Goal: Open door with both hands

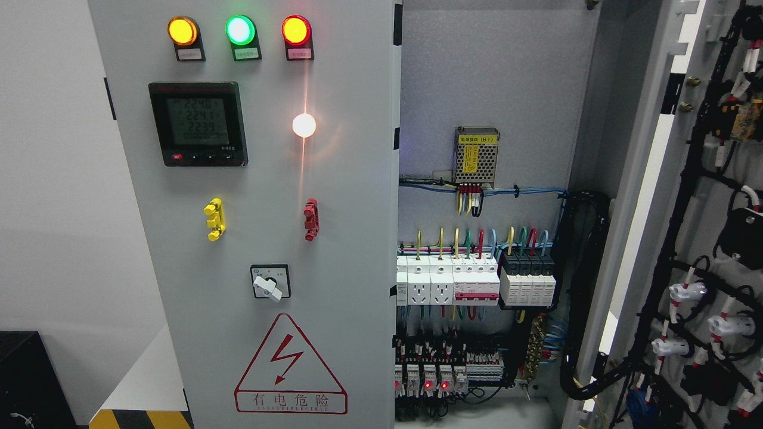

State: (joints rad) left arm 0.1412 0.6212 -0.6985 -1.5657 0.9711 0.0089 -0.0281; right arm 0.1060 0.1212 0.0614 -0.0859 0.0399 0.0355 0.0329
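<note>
Two doors belong to the electrical cabinet in front of us, and they stand differently: the left door (250, 238) is shut, its grey face turned toward us, while the right door (703, 226) is swung wide open at the right edge of the view, showing its wired inner side. Neither of our hands appears anywhere in the head view, so we cannot tell whether their fingers are spread or curled. Across the top of the left door we see an amber lamp (182, 31), a green lamp (240, 30) and a red lamp (296, 30), all lit, with a glowing white lamp (304, 125) lower down. A digital meter (198, 124) sits left of the white lamp. Below it are a yellow handle (214, 219) and a red handle (310, 219), then a rotary switch (270, 282), and under that a red triangular warning sign (290, 366). Between the doors the open interior shows a perforated power supply (476, 156) on the back panel, a row of white circuit breakers (447, 280) with coloured wires rising from them, and black modules (527, 277) just beside those. Black cable bundles (685, 196) run along the inside of the right door.
</note>
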